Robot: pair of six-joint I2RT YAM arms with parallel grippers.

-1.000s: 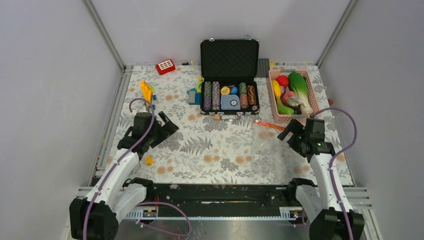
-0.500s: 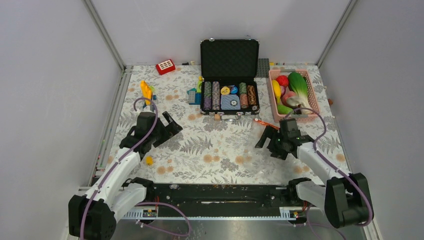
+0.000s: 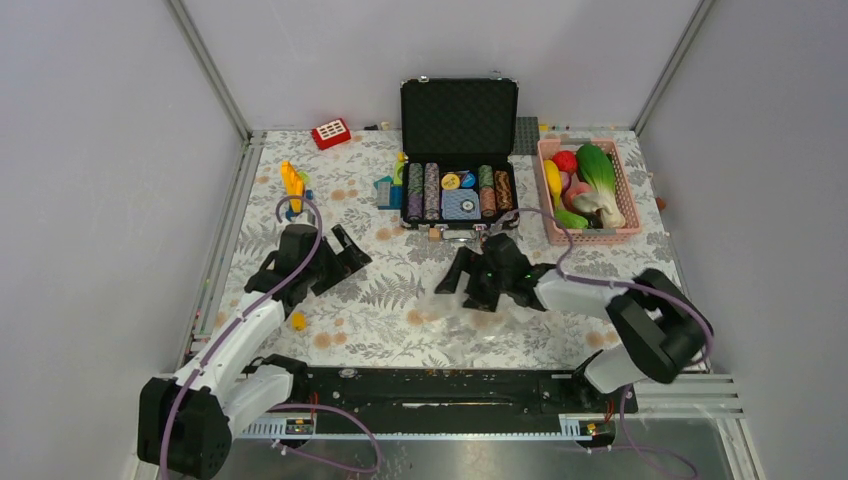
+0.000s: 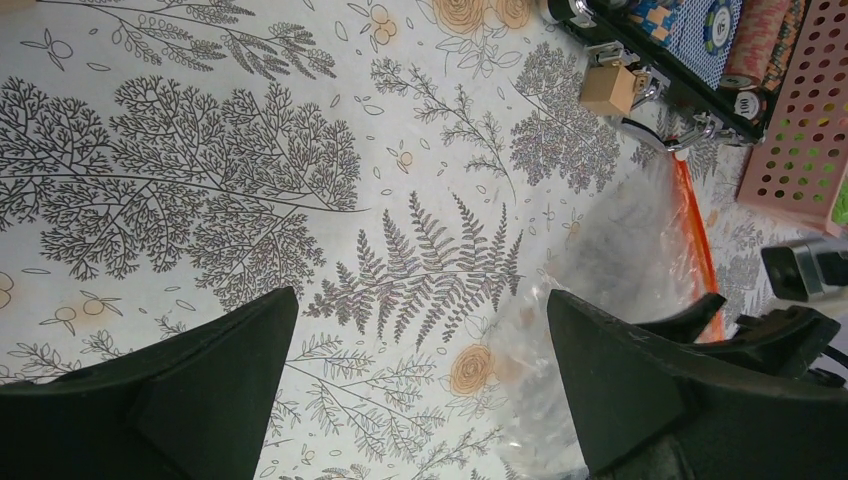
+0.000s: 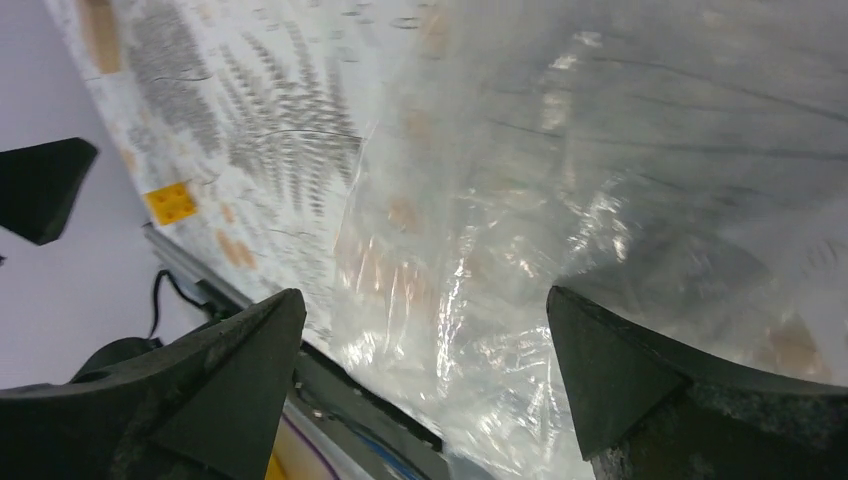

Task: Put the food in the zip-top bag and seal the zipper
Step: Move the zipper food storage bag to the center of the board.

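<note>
The zip-top bag (image 3: pixel 478 322) lies crumpled and clear on the flowered cloth near the table's middle. Its orange-red zipper (image 4: pixel 692 225) shows in the left wrist view; the right arm hides it from above. My right gripper (image 3: pixel 470 285) is open and empty, low over the bag (image 5: pixel 520 180), with plastic between its fingers (image 5: pixel 422 300). My left gripper (image 3: pixel 352 252) is open and empty, left of the bag (image 4: pixel 620 250), over bare cloth (image 4: pixel 420 295). The food (image 3: pixel 585 185) lies in the pink basket (image 3: pixel 628 215) at the back right: banana, red fruit, cabbage.
An open black case (image 3: pixel 458 190) of poker chips stands at the back middle, just behind the bag. Building blocks lie at the back left (image 3: pixel 331 133) and by the case (image 3: pixel 385 190). A small yellow block (image 3: pixel 297 321) lies by the left arm.
My right arm has swung left from beside the basket to the table's middle, and the bag has shifted left with it. My left gripper has edged slightly right.
</note>
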